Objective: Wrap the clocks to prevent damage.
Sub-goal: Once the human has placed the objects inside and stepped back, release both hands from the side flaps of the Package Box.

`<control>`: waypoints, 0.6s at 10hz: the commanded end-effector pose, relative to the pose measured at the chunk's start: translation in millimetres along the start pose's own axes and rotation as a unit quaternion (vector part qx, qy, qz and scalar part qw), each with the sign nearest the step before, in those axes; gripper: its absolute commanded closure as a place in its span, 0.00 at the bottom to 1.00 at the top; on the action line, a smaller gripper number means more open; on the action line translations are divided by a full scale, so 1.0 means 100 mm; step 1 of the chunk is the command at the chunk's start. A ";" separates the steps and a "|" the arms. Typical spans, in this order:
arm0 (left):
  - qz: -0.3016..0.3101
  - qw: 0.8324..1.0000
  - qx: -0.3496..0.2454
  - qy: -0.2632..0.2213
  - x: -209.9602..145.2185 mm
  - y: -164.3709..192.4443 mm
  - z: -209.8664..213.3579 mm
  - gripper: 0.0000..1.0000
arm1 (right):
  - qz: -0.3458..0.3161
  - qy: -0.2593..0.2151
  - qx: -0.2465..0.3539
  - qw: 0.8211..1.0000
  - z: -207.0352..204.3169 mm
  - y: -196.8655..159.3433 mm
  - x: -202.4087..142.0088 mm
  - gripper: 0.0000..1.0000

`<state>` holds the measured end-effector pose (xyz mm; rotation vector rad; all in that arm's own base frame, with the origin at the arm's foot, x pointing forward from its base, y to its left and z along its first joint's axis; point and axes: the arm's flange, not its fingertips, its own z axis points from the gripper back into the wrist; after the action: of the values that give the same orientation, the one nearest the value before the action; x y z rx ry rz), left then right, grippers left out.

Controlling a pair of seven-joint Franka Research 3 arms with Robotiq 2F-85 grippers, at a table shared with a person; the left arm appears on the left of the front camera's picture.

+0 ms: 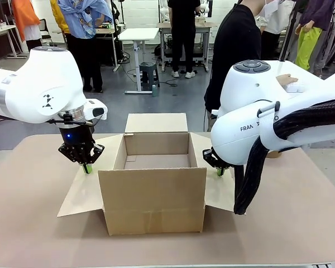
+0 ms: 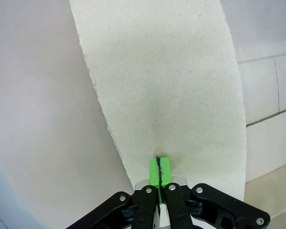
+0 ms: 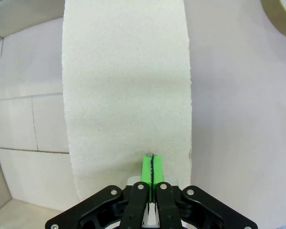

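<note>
You are pressing the left tool (image 1: pixel 87 167) and right tool (image 1: pixel 220 171), both closed on nothing, onto the box (image 1: pixel 153 195) flaps (image 1: pixel 84 192); wrapping is not beginning yet.

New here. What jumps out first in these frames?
An open cardboard box sits mid-table with its flaps splayed out. The left gripper and the right gripper, both shut, rest their green tips on the left flap and the right flap. A person in black stands behind.

The box (image 1: pixel 153 192) lies open from above (flaps (image 1: pixel 81 195) spread), with left pincer (image 1: pixel 87 167) and right pincer (image 1: pixel 220 171) flanking.
</note>
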<state>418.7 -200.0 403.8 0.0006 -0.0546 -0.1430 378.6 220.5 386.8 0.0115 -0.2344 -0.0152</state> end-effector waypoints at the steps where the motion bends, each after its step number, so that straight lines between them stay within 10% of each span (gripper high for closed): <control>1: -0.002 1.000 0.002 0.001 0.00 0.00 0.00 1.00 | -0.001 0.002 -0.001 1.000 -0.02 -0.01 -0.01 0.99; 6: -0.002 1.000 0.002 0.001 0.00 0.00 0.00 1.00 | -0.001 0.002 -0.001 1.000 -0.02 -0.01 -0.01 0.99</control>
<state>418.7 -200.0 403.8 0.0006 -0.0546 -0.1430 378.6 220.5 386.8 0.0115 -0.2344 -0.0152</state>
